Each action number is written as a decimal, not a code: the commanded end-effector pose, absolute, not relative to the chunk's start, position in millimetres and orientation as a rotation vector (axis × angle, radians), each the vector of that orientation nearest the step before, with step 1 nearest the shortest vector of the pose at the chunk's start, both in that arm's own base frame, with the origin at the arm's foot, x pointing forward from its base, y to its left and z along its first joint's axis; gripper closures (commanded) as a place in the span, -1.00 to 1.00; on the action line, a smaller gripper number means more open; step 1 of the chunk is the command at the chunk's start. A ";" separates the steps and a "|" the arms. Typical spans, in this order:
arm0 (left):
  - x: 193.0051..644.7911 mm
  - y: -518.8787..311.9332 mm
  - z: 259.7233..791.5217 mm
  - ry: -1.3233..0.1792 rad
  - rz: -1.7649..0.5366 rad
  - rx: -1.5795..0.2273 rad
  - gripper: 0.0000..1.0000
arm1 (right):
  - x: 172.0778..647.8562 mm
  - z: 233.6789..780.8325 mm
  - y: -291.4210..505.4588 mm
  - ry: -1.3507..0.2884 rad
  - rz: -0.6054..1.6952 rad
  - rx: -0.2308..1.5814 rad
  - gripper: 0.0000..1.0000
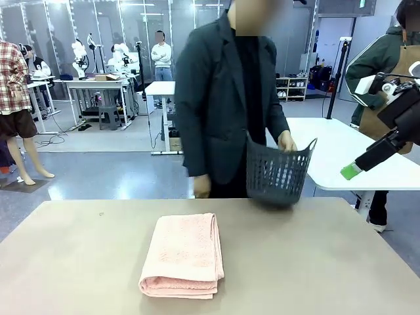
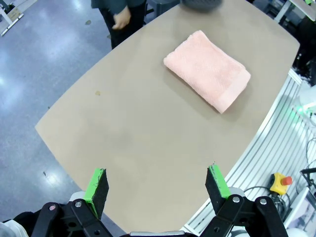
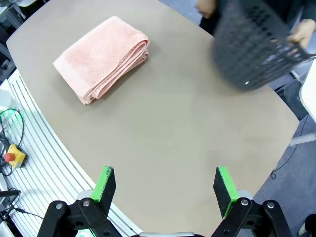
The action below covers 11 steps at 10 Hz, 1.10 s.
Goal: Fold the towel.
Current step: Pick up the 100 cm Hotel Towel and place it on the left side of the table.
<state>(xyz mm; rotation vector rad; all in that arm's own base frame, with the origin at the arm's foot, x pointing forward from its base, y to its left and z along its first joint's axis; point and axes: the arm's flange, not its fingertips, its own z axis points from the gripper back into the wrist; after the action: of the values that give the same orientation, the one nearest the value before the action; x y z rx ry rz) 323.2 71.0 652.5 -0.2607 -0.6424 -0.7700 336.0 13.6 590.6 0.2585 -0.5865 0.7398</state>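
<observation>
The towel [image 1: 184, 254] is salmon-pink and lies folded into a thick rectangle near the table's front middle. From the wrists it appears as the towel [image 2: 207, 69] and the towel [image 3: 101, 58], with stacked layers along one edge. My left gripper [image 2: 156, 185] hangs open high above the bare table, well away from the cloth. My right gripper [image 3: 165, 183] is open too, above the table's other side; one of its fingertips [image 1: 350, 171] shows at the right in the front view. Neither holds anything.
A person in a dark jacket stands at the far edge and holds a dark perforated basket [image 1: 278, 172] by its rim over the table's far side; it shows as the basket [image 3: 254, 47]. A white table [image 1: 341, 151] stands behind on the right.
</observation>
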 end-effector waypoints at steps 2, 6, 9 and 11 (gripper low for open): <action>322.9 71.8 651.9 -0.637 -0.763 -0.261 -1.00 | 334.7 592.1 14.0 -0.584 0.726 0.255 -1.00; 322.9 71.8 651.9 -0.637 -0.763 -0.261 -1.00 | 334.7 592.1 14.0 -0.584 0.726 0.255 -1.00; 323.2 71.0 652.5 -0.642 -0.770 -0.261 -1.00 | 334.7 592.1 14.0 -0.584 0.726 0.255 -1.00; 361.4 51.2 628.6 -0.588 -0.646 -0.499 -1.00 | 334.7 592.1 14.0 -0.584 0.726 0.255 -1.00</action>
<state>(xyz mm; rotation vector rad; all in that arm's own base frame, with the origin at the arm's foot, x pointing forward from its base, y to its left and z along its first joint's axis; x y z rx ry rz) 337.8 60.4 639.4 -0.3630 -0.6174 -0.7227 335.9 13.7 590.9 0.2591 -0.5874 0.7412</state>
